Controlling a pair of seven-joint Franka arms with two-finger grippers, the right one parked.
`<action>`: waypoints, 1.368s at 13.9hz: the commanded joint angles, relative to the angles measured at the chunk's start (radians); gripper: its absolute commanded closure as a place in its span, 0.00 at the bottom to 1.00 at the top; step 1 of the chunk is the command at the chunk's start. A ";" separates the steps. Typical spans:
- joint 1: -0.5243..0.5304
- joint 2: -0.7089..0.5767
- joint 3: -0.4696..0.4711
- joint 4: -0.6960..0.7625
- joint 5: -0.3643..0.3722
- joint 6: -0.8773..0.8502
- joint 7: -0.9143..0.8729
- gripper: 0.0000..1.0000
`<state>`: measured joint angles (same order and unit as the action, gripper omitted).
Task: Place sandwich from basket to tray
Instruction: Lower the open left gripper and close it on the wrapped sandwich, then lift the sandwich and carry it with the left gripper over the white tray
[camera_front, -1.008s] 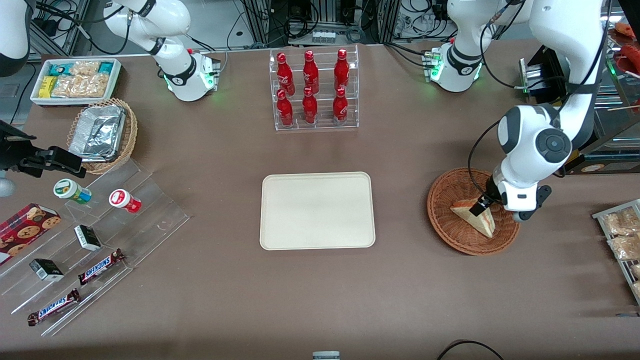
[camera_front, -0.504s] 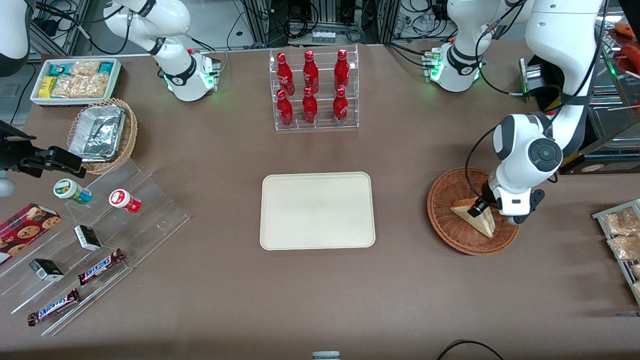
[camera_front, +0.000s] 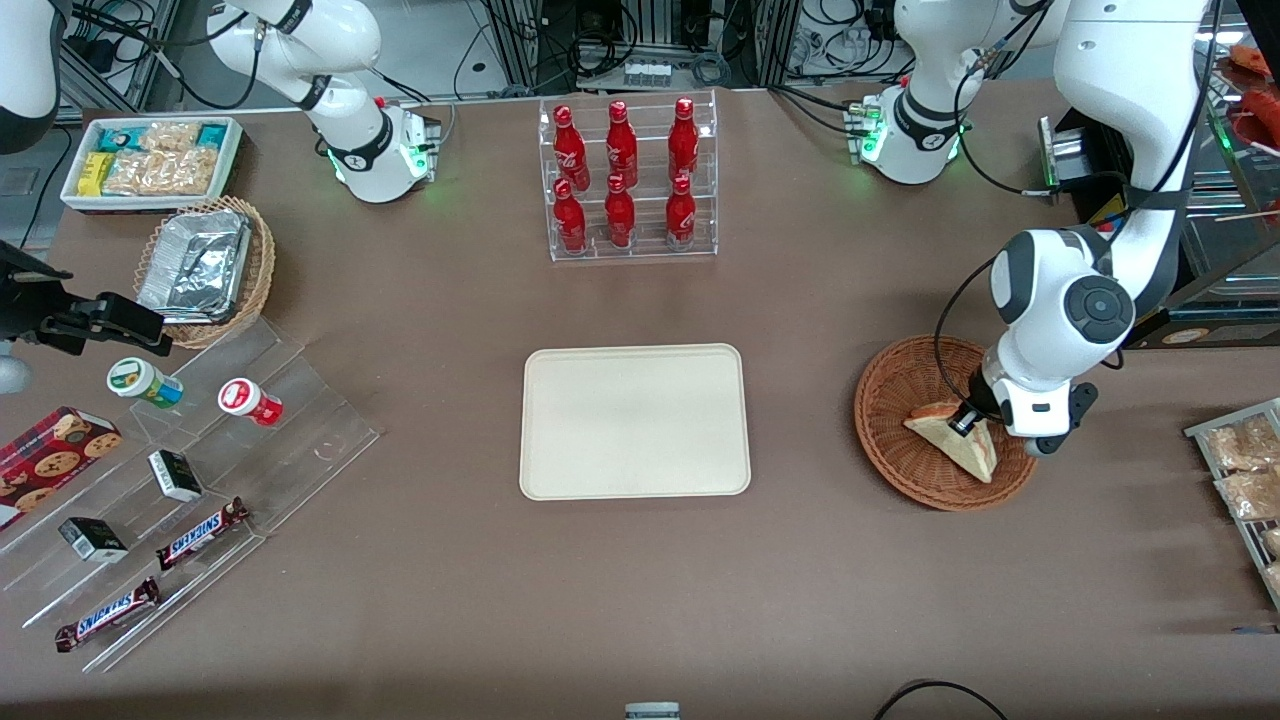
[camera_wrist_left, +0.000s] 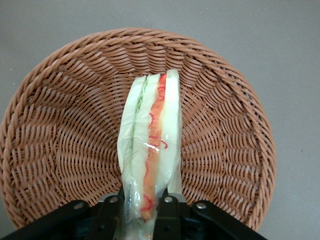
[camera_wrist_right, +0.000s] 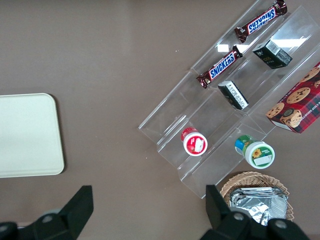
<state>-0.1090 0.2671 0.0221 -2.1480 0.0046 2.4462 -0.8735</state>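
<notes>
Pale sandwich (camera_wrist_left: 150, 150) pinched at one end by the claw (camera_wrist_left: 145, 210), inside the wicker basket (camera_wrist_left: 60, 125). Well apart from the cream tray (camera_front: 634, 421) on the bench (camera_front: 640, 580).

The sandwich (camera_front: 955, 439), a pale wedge with red and green filling, sits in the reddish-brown wicker basket (camera_front: 893, 440), pinched by the gripper (camera_front: 966, 423). The cream tray (camera_front: 634, 420) lies flat, well apart

Front cam overhead; wrist cams look down.

pale white triangular bread sandwich (camera_wrist_left: 150, 150): red and green filling stripes
round woven wicker basket (camera_wrist_left: 60, 125): reddish-brown
flat rectangular tray (camera_front: 634, 421): plain cream-beige
black two-finger gripper (camera_wrist_left: 145, 207): clamped on sandwich above basket
</notes>
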 joint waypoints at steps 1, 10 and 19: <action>-0.014 -0.078 -0.005 0.051 0.009 -0.160 -0.007 1.00; -0.308 -0.060 -0.014 0.419 0.011 -0.612 -0.051 1.00; -0.601 0.167 -0.014 0.643 0.048 -0.604 -0.128 1.00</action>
<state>-0.6518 0.3326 -0.0069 -1.6236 0.0298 1.8633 -0.9582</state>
